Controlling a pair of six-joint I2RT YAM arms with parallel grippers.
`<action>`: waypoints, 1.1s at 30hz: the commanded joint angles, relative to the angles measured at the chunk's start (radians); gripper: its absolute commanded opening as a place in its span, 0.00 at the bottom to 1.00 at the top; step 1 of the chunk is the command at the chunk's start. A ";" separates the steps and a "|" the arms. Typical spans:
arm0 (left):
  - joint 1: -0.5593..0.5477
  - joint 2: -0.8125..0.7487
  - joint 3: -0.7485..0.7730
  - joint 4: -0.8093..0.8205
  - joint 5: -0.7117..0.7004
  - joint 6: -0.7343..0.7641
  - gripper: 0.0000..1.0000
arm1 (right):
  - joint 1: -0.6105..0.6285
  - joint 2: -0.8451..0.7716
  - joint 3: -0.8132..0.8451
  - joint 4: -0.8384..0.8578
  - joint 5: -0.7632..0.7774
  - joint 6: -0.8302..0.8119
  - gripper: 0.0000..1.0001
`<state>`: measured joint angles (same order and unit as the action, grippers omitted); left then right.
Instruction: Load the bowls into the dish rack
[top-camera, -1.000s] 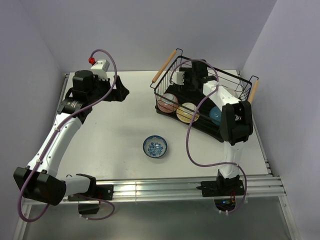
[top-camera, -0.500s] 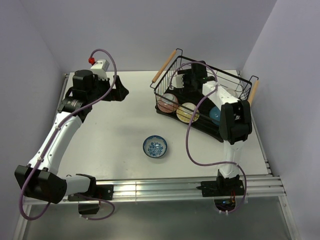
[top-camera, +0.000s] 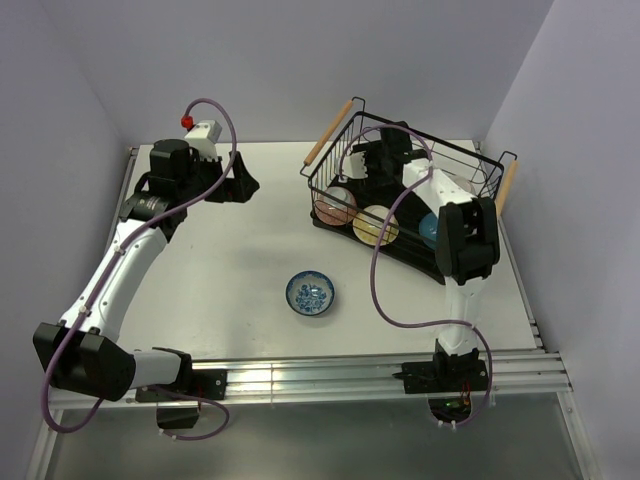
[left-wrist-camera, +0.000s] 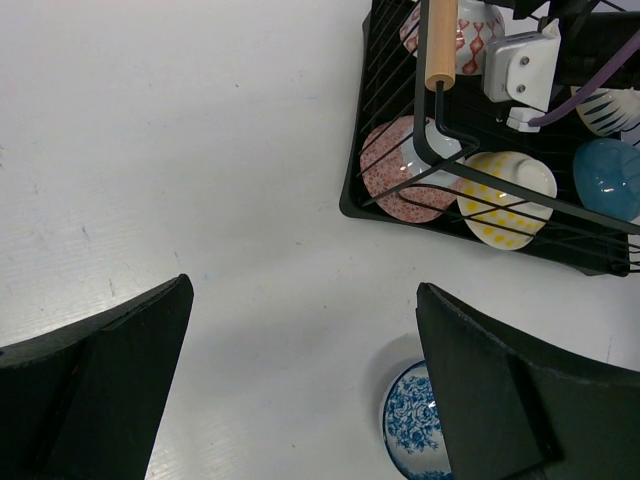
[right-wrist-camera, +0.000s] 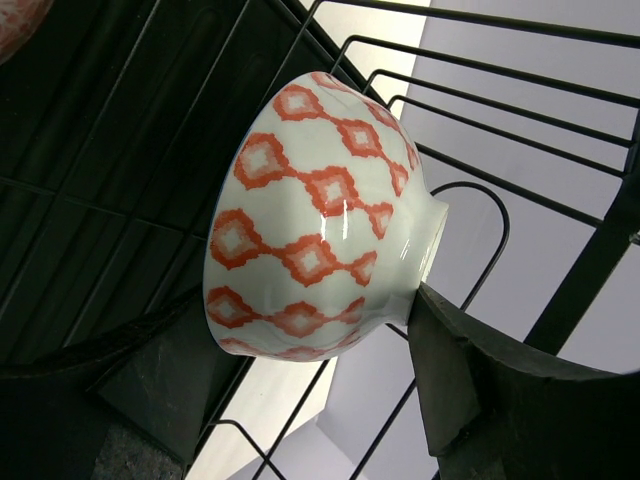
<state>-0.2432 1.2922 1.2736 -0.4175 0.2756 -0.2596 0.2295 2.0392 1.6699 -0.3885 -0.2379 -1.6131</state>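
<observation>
The dish rack (top-camera: 470, 162) is a black wire basket with wooden handles at the back right; it also shows in the left wrist view (left-wrist-camera: 352, 200). In it stand a pink bowl (top-camera: 335, 206), a yellow bowl (top-camera: 378, 226) and a teal bowl (top-camera: 432, 228). My right gripper (top-camera: 368, 165) reaches into the rack's far end and is shut on a white bowl with orange diamonds (right-wrist-camera: 320, 210), held on its side against the wires. A blue floral bowl (top-camera: 310, 292) sits on the table. My left gripper (top-camera: 243, 185) is open and empty, high above the table's back left.
In the left wrist view the blue floral bowl (left-wrist-camera: 408, 430) lies partly behind my right finger, and a dark-striped bowl (left-wrist-camera: 615, 105) stands in the rack's far side. Purple walls close the back and sides. A metal rail runs along the near edge (top-camera: 300, 378).
My right gripper has moved a little deeper into the rack's far end with the orange-patterned bowl. The left arm has barely shifted. The blue floral bowl has not moved.
</observation>
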 joint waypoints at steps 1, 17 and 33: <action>0.005 -0.002 0.036 0.014 0.024 -0.001 0.99 | 0.007 0.012 0.070 0.039 -0.003 -0.019 0.00; 0.018 0.012 0.067 -0.001 0.022 0.026 1.00 | 0.021 0.064 0.143 -0.032 0.052 0.045 0.18; 0.025 0.013 0.086 -0.010 0.024 0.036 0.99 | 0.039 0.027 0.077 -0.018 0.052 0.018 0.52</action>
<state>-0.2253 1.3067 1.3167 -0.4362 0.2775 -0.2451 0.2470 2.1250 1.7592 -0.3836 -0.1654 -1.5948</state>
